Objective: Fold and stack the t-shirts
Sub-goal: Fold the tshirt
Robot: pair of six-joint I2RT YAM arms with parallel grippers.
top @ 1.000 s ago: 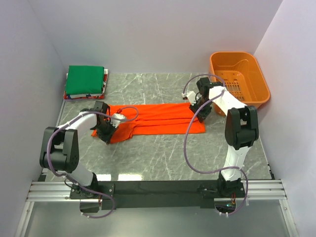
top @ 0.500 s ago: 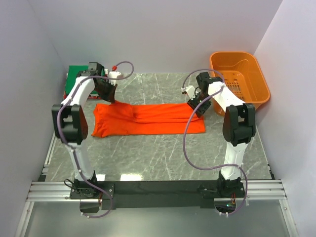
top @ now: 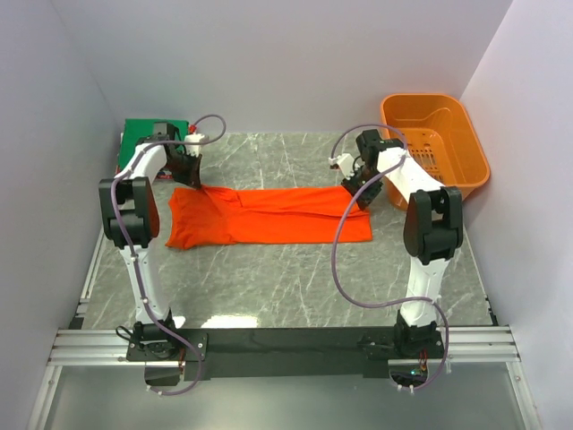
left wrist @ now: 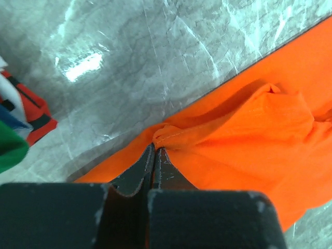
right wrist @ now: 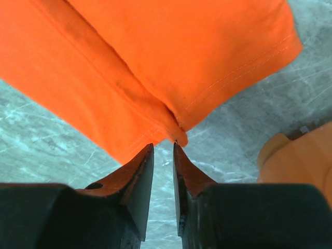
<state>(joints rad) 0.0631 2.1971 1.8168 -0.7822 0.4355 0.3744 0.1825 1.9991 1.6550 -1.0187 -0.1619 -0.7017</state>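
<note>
Left wrist: L hand (left wrist: 155, 149) pinches shirt (left wrist: 249, 135).

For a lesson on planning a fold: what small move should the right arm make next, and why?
Probably nudge the right gripper forward and shut its fingers on the corner of the orange shirt. The left gripper pinches the far edge, fingers shut, but the right fingers stand slightly apart with the corner just beyond their tips. Folding likely needs both ends held.
</note>
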